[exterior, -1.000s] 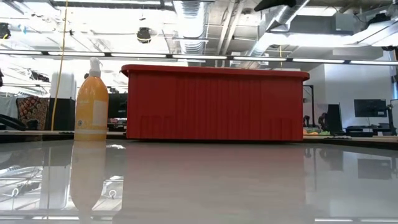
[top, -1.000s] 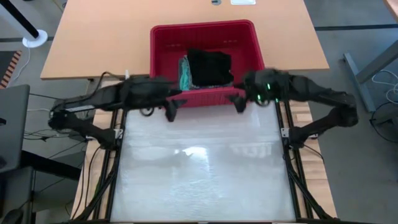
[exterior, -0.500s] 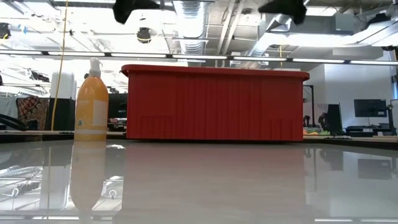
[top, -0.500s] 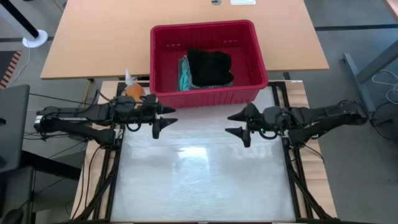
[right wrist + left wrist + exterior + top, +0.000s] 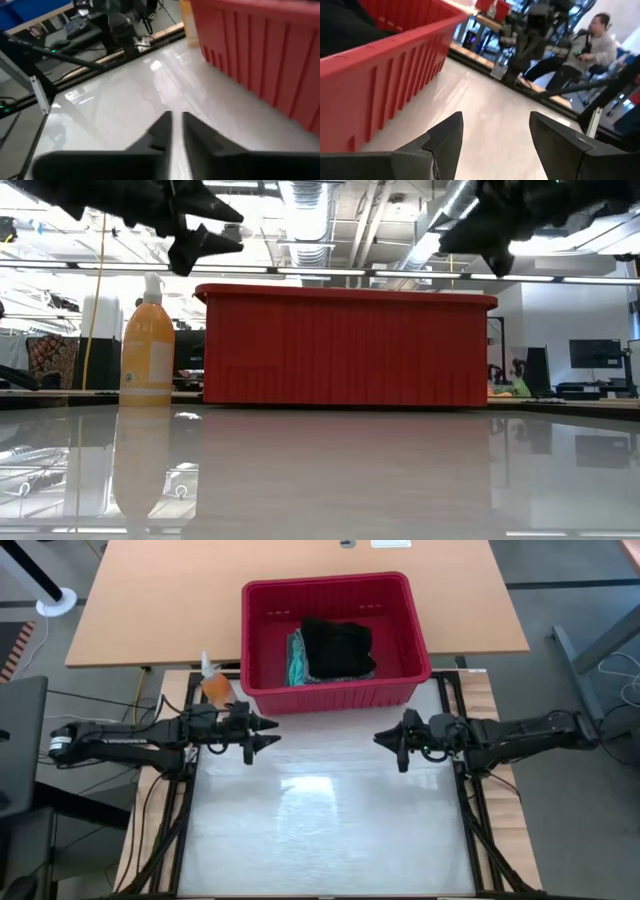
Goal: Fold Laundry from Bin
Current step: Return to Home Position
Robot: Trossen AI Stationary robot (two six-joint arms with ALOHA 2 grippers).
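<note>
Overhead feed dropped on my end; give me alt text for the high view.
A folded black garment over a turquoise garment sits in the red bin. In front of it, both arms reach inward above the white table: left gripper open, right gripper shut.

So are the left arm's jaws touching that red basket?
Apart. The high view shows a strip of white table between the left gripper, jaws open, and the red bin; the left wrist view shows the same gap.
</note>
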